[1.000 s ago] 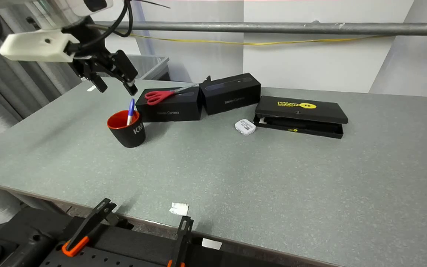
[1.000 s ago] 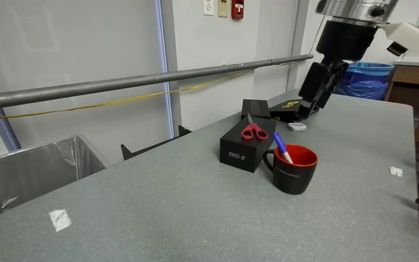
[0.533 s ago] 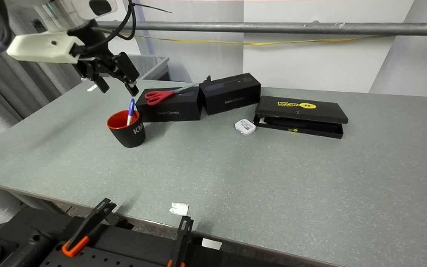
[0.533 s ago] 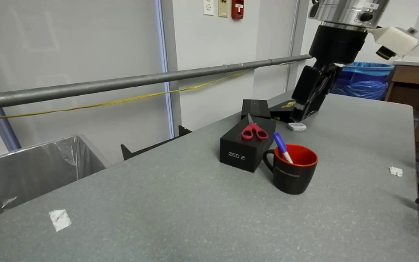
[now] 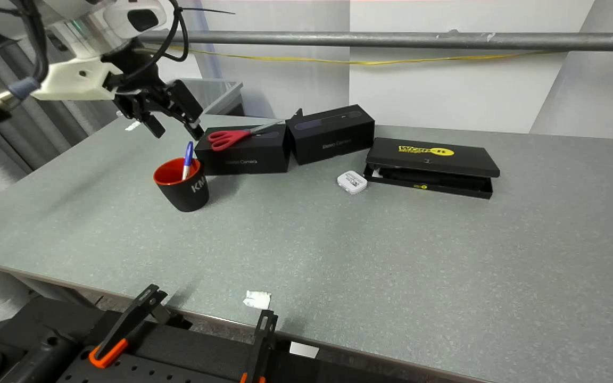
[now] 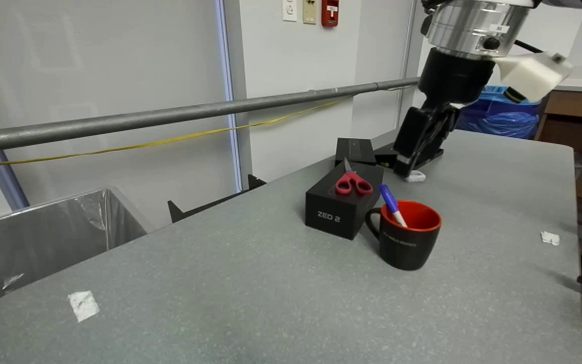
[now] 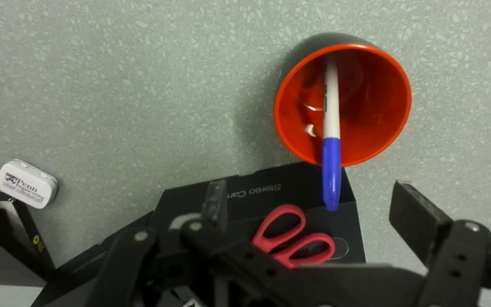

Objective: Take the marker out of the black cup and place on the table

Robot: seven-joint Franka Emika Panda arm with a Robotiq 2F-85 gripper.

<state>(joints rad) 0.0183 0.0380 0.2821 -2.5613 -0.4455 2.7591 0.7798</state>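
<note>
Fingers (image 7: 416, 217) spread wide, nothing grasped; gap presumably set so marker (image 7: 332, 133) can be straddled. Marker propped in black cup (image 5: 185, 196), below fingers, leaned over its edge; blue cap (image 7: 332, 172), projecting toward finger gap, likely to be gripped. Scissors (image 7: 267, 246) on box (image 7: 350, 221), seen between fingers in wrist view, best avoided. Placing on table (image 5: 391, 255) not yet done.
</note>
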